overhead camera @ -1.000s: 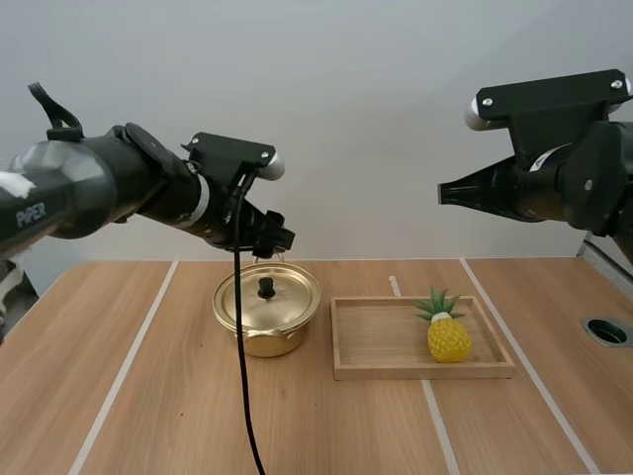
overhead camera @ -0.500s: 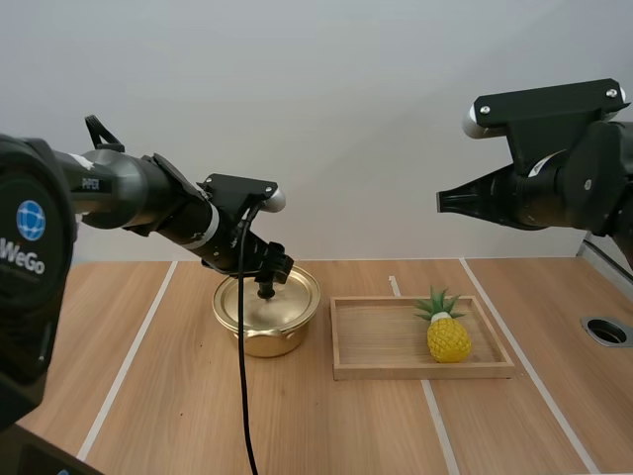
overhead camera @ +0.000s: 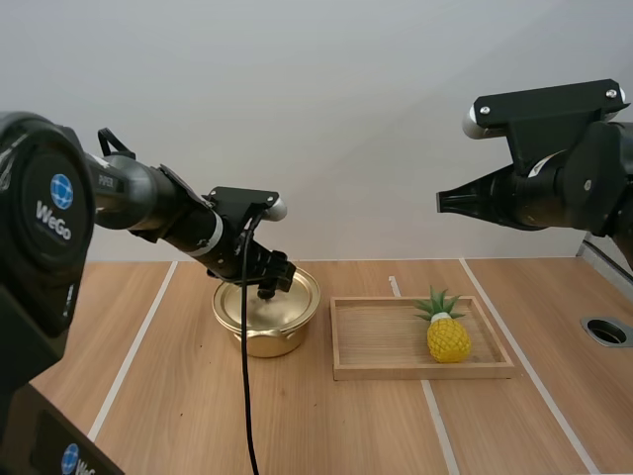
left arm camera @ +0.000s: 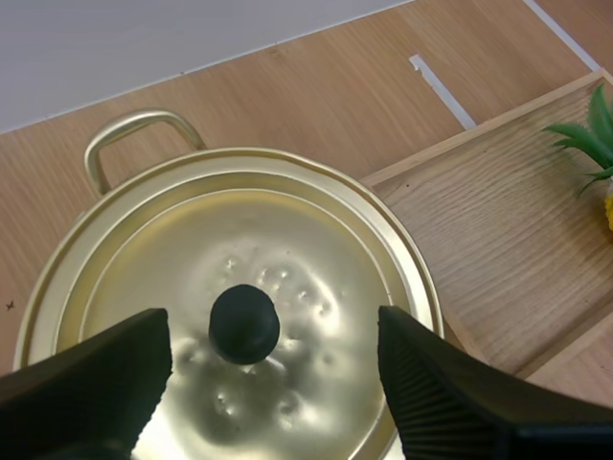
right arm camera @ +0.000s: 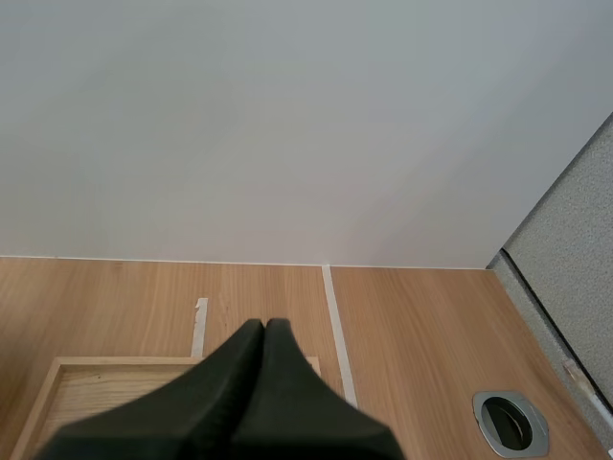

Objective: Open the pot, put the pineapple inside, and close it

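Note:
A gold pot (overhead camera: 267, 315) stands on the table with its lid (left arm camera: 239, 297) on, a black knob (left arm camera: 244, 323) at the lid's middle. My left gripper (overhead camera: 267, 280) hangs open just over the lid, its fingers (left arm camera: 436, 402) standing on either side of the knob without touching it. A yellow pineapple (overhead camera: 448, 332) with green leaves (left arm camera: 586, 144) lies in the wooden tray (overhead camera: 396, 366) right of the pot. My right gripper (overhead camera: 442, 198) is held high over the tray's far side, shut, its fingers (right arm camera: 254, 369) together as one wedge.
White tape lines (overhead camera: 129, 366) run along the wooden table. A round metal grommet (overhead camera: 607, 332) sits in the table at the far right. The pot's loop handle (left arm camera: 134, 139) points toward the back wall.
My left gripper has come down from above the pot onto the lid, its fingers now straddling the knob. The right arm has hardly moved.

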Robot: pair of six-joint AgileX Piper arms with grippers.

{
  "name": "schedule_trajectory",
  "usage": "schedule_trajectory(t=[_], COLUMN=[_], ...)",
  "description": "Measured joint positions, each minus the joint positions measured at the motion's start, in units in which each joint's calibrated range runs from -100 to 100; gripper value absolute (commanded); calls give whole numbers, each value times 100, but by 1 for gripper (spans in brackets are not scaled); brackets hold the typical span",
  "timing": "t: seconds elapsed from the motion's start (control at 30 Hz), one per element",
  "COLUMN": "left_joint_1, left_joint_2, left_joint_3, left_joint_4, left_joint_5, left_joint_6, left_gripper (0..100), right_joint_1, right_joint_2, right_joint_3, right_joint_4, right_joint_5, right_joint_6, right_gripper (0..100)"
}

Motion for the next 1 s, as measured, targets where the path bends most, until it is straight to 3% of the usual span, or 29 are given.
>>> schedule_trajectory(t=[1.0], left_joint_1=[0], left_joint_2=[309], left_joint_3=[-55], left_joint_4=[-89], left_joint_5=[-595], left_joint_6=[178], left_gripper=[99], right_joint_1=[0], right_joint_2=[0], right_joint_3=[0], right_joint_4=[0], right_joint_5=[392], right_joint_6=[0], right_gripper=[0])
